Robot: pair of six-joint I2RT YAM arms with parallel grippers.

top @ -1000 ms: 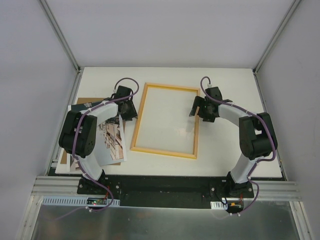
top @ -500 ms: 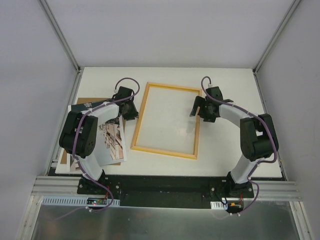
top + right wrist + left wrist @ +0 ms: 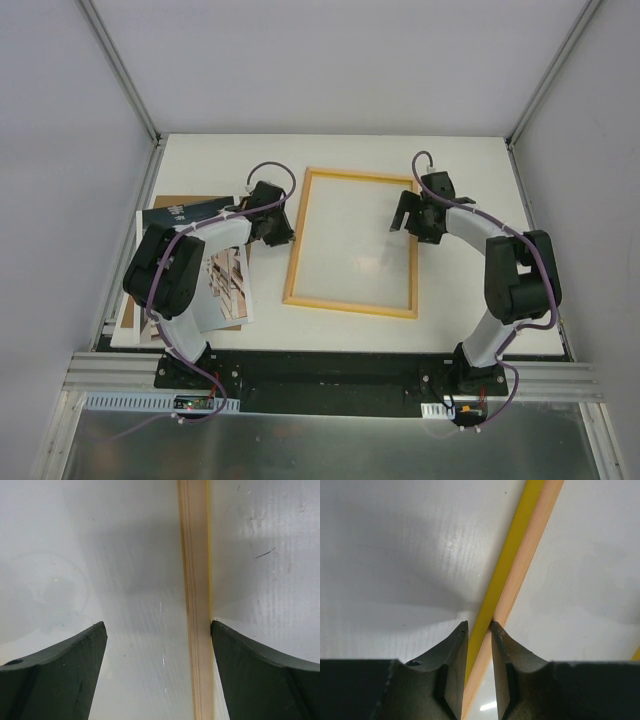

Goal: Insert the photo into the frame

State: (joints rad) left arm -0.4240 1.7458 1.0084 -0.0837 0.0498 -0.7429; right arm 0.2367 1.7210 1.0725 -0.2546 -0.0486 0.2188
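Observation:
The frame [image 3: 350,305] lies flat on the white table with its pale wood back up; in the left wrist view its rail [image 3: 520,555] shows a yellow side. My left gripper [image 3: 283,232] [image 3: 480,625] is part shut and presses against the frame's left rail from its outer side. My right gripper [image 3: 408,215] [image 3: 157,625] stands open astride the right rail [image 3: 195,580], its outer finger touching the rail's outer edge. The photo [image 3: 225,285], a street print with white edges, lies at the table's left under my left arm, partly hidden.
A brown backing board [image 3: 165,201] and a dark sheet [image 3: 185,212] lie under the photo at the left edge of the table [image 3: 480,170]. Grey walls enclose the table on three sides.
The frame has slid to the right across the table, with both grippers moving right alongside it. My left gripper's jaws have closed somewhat and push against the left rail.

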